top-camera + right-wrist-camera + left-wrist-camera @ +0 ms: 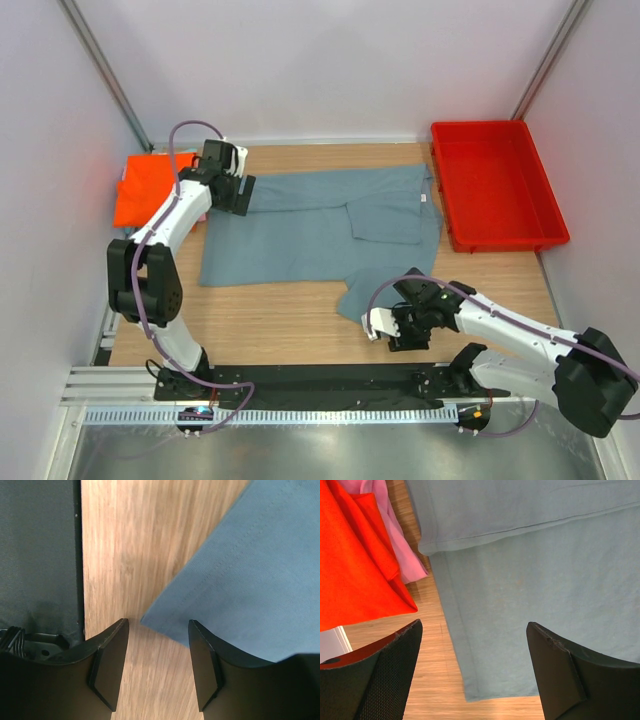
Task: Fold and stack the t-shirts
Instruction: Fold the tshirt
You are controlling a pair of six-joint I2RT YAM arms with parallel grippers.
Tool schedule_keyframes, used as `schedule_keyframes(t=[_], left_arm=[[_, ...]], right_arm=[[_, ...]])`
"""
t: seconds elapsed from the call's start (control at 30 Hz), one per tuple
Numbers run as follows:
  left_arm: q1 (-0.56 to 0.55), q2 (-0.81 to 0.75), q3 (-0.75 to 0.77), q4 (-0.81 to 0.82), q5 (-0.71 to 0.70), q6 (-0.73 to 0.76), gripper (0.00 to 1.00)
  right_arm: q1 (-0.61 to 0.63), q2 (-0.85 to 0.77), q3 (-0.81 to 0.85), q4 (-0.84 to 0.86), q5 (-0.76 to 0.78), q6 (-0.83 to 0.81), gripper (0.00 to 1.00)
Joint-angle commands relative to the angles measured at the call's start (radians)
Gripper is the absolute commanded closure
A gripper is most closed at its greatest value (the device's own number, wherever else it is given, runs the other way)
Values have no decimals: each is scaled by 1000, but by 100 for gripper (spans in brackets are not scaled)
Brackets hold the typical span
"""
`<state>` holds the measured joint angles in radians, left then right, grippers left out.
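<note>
The grey-blue shirt point(290, 240) is plain and dusty; the orange shirt point(140, 190) bright; the pink shirt point(395, 532) soft. The bin point(495, 185) is red, the table point(270, 320) pale wood-grain.

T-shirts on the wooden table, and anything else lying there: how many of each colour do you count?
Dusty grey-blue short-sleeved cloth t-shirt, spread out: 1
Bright orange cloth t-shirt, bunched at the left edge: 1
Pink cloth t-shirt, peeping out beside the orange one: 1
Red rectangular plastic bin: 1
Total: 4 things, 3 of them shirts
</note>
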<state>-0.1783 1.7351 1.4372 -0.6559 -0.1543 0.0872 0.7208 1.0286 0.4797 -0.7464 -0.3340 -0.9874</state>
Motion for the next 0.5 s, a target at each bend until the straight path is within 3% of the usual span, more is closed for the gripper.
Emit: schedule_keyframes(t=[0.0,0.17,0.47], left_arm=[[3,-5,22,19,-27,8,14],[3,-9,22,22,-37,9,14],[16,-5,-32,30,-54,32,14]], right_arm=[[46,21,-3,42,13,26,44],[106,50,-4,74,50,55,51],[112,27,10,91,118,99,92]])
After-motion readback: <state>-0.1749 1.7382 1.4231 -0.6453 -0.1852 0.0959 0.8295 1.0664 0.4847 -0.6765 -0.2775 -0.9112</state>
